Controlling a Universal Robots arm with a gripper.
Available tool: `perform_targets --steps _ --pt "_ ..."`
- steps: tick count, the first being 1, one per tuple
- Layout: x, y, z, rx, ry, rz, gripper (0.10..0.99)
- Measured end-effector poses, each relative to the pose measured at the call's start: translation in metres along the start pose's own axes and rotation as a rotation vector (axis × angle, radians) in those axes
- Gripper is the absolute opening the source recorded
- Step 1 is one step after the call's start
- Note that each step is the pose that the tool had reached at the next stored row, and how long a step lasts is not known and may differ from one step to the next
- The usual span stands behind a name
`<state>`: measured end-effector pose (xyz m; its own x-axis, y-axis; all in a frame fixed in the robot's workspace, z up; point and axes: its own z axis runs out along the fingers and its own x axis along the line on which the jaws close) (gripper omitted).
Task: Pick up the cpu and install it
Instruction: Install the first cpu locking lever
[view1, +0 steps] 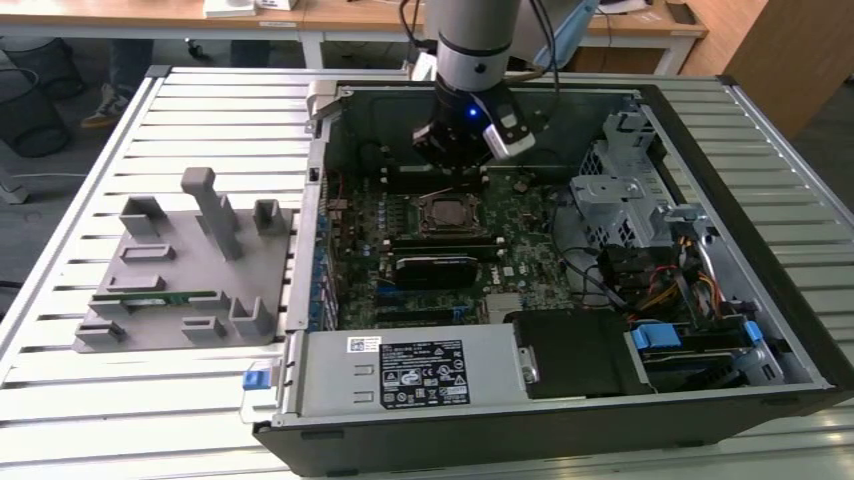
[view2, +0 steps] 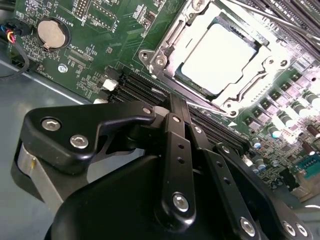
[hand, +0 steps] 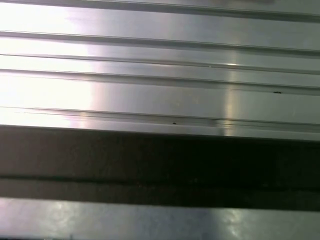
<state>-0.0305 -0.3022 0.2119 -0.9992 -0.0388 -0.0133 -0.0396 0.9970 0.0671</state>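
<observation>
The cpu (view2: 220, 57), a pale silvery square, lies inside the metal-framed socket (view2: 165, 42) on the green motherboard in the second wrist view. My gripper (view2: 175, 102) hovers just off the socket's edge, over the black memory slots. Its two black fingers (view2: 178, 145) meet at the tips, shut with nothing between them. In the exterior view the gripper (view1: 454, 165) hangs inside the open computer case (view1: 747, 300), just behind the socket (view1: 447, 213) and a little above the board.
A grey holder fixture (view1: 180, 270) with a green memory stick (view1: 154, 297) stands on the slatted table (hand: 160, 95) at the exterior view's left. Inside the case are a power supply (view1: 414, 375), a drive cage (view1: 627, 190) and cables (view1: 667, 280). A coin battery (view2: 52, 32) sits on the board.
</observation>
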Motion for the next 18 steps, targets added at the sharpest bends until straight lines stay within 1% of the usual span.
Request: perform_targets --steps 9,18 --pt "-0.0013 -0.0005 0.0063 0.001 0.0012 0.000 0.114" --pt "-0.0031 -0.0008 0.0106 0.001 0.0015 0.000 0.114"
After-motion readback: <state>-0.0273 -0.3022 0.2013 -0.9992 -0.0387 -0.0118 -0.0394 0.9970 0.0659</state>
